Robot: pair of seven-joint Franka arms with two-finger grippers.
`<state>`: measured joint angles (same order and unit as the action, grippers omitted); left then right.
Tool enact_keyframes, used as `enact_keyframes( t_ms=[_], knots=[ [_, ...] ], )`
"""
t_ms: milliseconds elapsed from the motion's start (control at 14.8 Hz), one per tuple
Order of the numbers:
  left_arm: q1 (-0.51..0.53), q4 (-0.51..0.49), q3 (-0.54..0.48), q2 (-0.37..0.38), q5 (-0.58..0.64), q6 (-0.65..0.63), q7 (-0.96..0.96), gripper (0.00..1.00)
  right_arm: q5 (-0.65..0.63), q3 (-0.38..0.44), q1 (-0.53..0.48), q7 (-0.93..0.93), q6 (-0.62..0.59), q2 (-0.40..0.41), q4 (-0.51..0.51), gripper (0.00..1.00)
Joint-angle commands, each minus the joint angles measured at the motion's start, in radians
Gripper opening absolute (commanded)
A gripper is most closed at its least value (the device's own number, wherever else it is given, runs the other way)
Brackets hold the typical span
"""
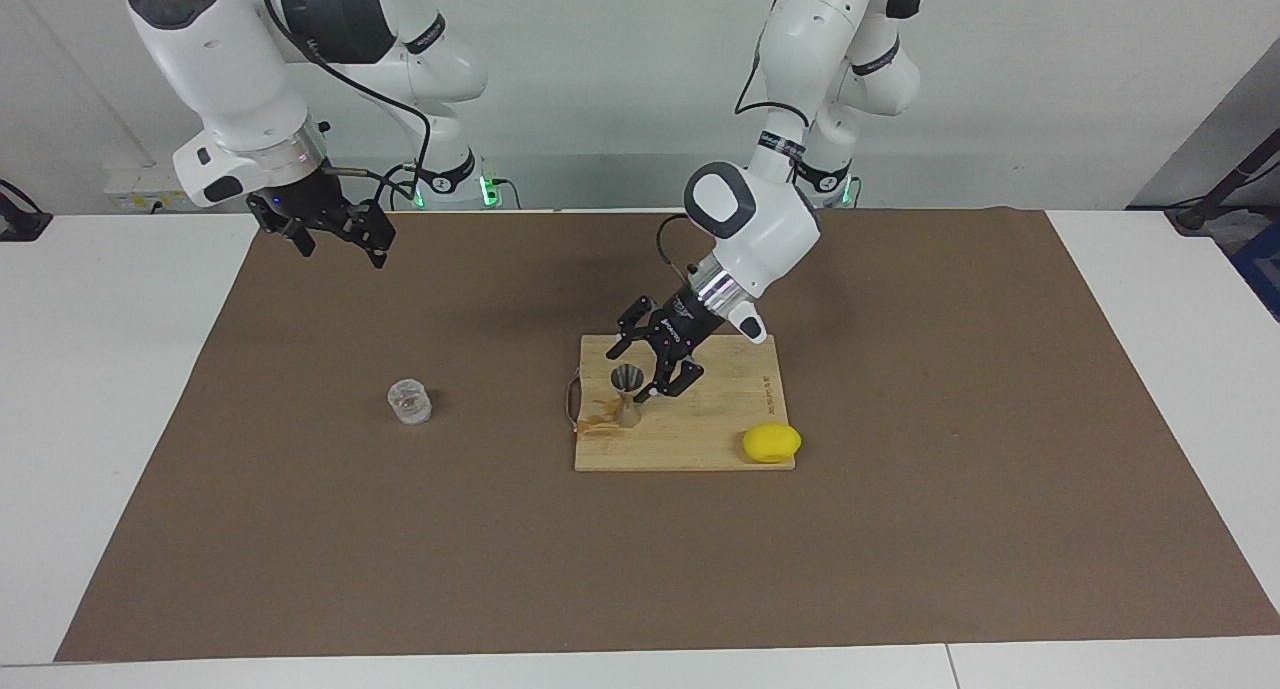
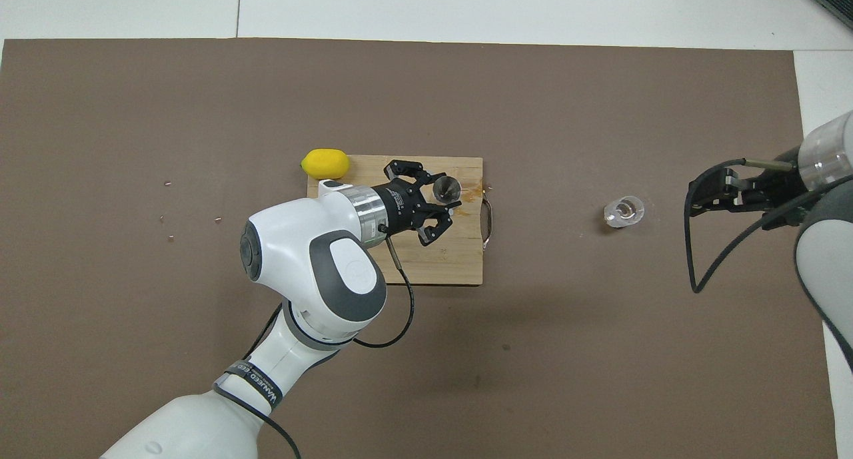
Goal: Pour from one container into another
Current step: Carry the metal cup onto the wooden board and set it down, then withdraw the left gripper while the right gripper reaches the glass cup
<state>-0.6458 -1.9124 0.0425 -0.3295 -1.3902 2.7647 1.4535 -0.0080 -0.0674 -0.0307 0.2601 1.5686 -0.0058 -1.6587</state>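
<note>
The clear ribbed glass cup (image 1: 410,401) stands upright on the brown mat toward the right arm's end; it also shows in the overhead view (image 2: 624,211). The silvery hourglass jigger (image 1: 627,394) (image 2: 446,188) stands upright on the wooden cutting board (image 1: 700,439) (image 2: 453,266). My left gripper (image 1: 645,371) (image 2: 445,204) is open, low over the board, its fingers spread around the jigger's upper cone without closing on it. My right gripper (image 1: 340,251) (image 2: 696,196) is open and empty, held in the air over the mat beside the cup.
A yellow lemon (image 1: 771,442) (image 2: 325,163) lies at the board's corner toward the left arm's end. A brown wet stain (image 1: 595,419) marks the board beside the jigger. The board's metal handle loop (image 1: 572,399) sticks out toward the cup.
</note>
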Motion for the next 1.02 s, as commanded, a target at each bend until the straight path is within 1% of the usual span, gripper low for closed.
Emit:
enact_keyframes(
  t_ms=[0, 68, 203, 271, 339, 407, 542, 678, 814, 949],
  knots=[
    [-0.020, -0.010, -0.018, 0.050, -0.018, -0.003, 0.005, 1.00, -0.003, -0.006, -0.011, -0.019, -0.010, -0.025, -0.029, 1.00],
    [-0.015, -0.026, -0.018, 0.076, -0.016, -0.019, 0.004, 1.00, -0.003, -0.006, -0.011, -0.019, -0.025, -0.026, -0.029, 1.00],
    [0.000, -0.057, -0.027, 0.134, -0.009, -0.103, -0.001, 1.00, -0.003, -0.003, -0.015, -0.019, -0.056, -0.031, -0.029, 1.00],
    [0.024, -0.066, -0.029, 0.158, 0.008, -0.149, -0.002, 1.00, -0.003, -0.003, -0.015, -0.027, -0.071, -0.033, -0.026, 1.00],
    [0.053, -0.068, -0.029, 0.176, 0.057, -0.205, -0.002, 1.00, -0.003, -0.003, -0.015, -0.025, -0.068, -0.034, -0.024, 1.00],
    [0.095, -0.065, -0.030, 0.190, 0.123, -0.293, -0.004, 1.00, 0.002, -0.005, -0.014, -0.010, -0.073, -0.034, -0.023, 1.00],
    [0.199, -0.036, -0.030, 0.204, 0.282, -0.490, -0.008, 1.00, 0.011, -0.006, -0.014, 0.098, -0.068, -0.033, -0.023, 1.00],
    [0.293, 0.005, -0.030, 0.205, 0.415, -0.642, -0.033, 1.00, 0.048, -0.006, -0.012, 0.201, -0.026, -0.028, -0.023, 1.00],
    [0.378, 0.055, -0.029, 0.202, 0.514, -0.778, -0.082, 1.00, 0.052, -0.006, -0.003, 0.292, 0.020, -0.004, -0.027, 1.00],
    [0.446, 0.094, -0.029, 0.201, 0.595, -0.862, -0.187, 1.00, 0.060, -0.006, -0.008, 0.385, 0.054, 0.018, -0.026, 1.00]
  ],
)
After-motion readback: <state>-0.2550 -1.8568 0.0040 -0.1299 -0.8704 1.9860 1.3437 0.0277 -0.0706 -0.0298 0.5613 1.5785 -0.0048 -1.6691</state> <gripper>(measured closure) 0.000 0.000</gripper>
